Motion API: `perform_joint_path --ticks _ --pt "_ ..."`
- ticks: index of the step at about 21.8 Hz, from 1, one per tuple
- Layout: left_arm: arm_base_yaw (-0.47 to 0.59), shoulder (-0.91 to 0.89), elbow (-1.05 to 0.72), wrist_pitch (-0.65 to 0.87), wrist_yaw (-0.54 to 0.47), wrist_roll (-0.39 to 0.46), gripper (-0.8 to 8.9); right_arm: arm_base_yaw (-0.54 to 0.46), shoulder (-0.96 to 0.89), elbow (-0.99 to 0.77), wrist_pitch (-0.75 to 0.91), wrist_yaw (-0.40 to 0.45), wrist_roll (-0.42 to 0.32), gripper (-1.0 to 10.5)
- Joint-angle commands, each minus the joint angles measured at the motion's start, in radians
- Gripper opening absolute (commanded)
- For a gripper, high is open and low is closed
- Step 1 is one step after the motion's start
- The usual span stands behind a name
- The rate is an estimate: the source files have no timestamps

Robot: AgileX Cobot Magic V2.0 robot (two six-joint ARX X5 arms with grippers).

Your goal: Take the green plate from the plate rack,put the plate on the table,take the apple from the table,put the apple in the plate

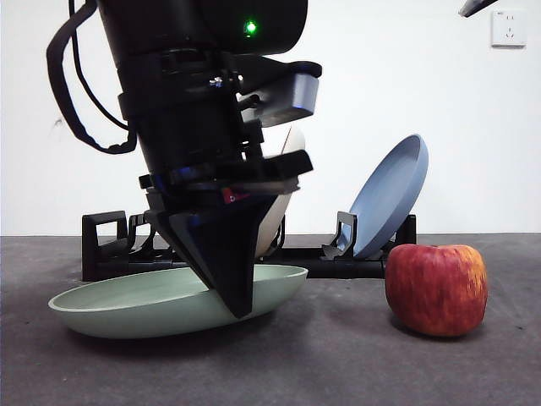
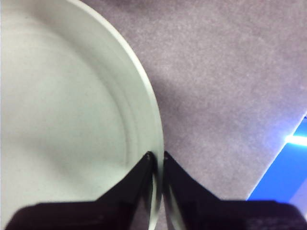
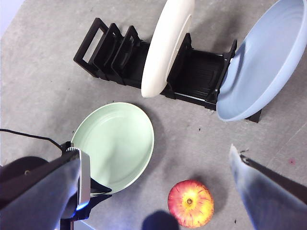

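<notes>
Front view: left end effector (image 1: 239, 304) reaches down from above, its tip at the near rim of the green plate (image 1: 135, 300).
Left end effector: jaws clamped on the plate rim, one inside and one outside, as the left wrist view shows (image 2: 156, 160).
Green plate: out of the rack, low over the desk (image 1: 338, 364) in front of the rack; right side tilted slightly up in the front view; left side looks to rest on the desk. Concave side faces up (image 3: 115, 143).
Rack (image 3: 144, 62): black, behind the plate, toward the back of the desk; squared loop handle at its left end (image 1: 106, 241).
White plate (image 3: 165, 48): upright in a middle slot of the rack, partly hidden by the arm in the front view.
Blue plate (image 1: 389, 194): at the right end of the rack, leaning to the right.
Apple (image 1: 436, 288): on the desk, right of the green plate, in front of the rack's right end; apart from both. Stem side up (image 3: 190, 203).
Right end effector (image 3: 158, 191): high above the desk, jaws wide apart, holding nothing.
Wall: white, with a socket (image 1: 508, 28) at upper right.
</notes>
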State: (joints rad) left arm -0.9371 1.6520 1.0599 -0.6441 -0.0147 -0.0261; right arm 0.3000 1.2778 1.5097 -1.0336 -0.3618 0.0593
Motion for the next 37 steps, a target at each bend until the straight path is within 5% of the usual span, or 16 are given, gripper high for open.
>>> perform_joint_path --ticks 1,3,10,21,25,37 --pt "0.015 0.027 -0.024 -0.040 0.066 -0.072 1.32 0.002 0.002 0.002 -0.006 0.003 -0.008 7.2" --pt "0.027 0.027 -0.024 -0.040 0.066 -0.075 2.25 0.002 0.002 0.002 -0.015 0.003 -0.008 7.2" --pt "0.037 -0.037 0.013 -0.055 0.029 -0.078 2.31 0.002 0.002 0.002 -0.037 0.003 -0.019 7.2" --pt "0.037 -0.617 0.379 -0.464 0.051 0.010 2.20 0.001 0.002 0.002 -0.299 0.053 -0.143 7.2" --pt "0.050 -0.804 0.381 -0.684 -0.024 0.005 2.21 0.002 -0.023 -0.005 -0.344 0.063 -0.138 7.2" --pt "0.039 -1.169 0.376 -0.686 0.022 -0.113 2.21 0.016 -0.272 -0.306 -0.336 0.108 -0.031 7.2"
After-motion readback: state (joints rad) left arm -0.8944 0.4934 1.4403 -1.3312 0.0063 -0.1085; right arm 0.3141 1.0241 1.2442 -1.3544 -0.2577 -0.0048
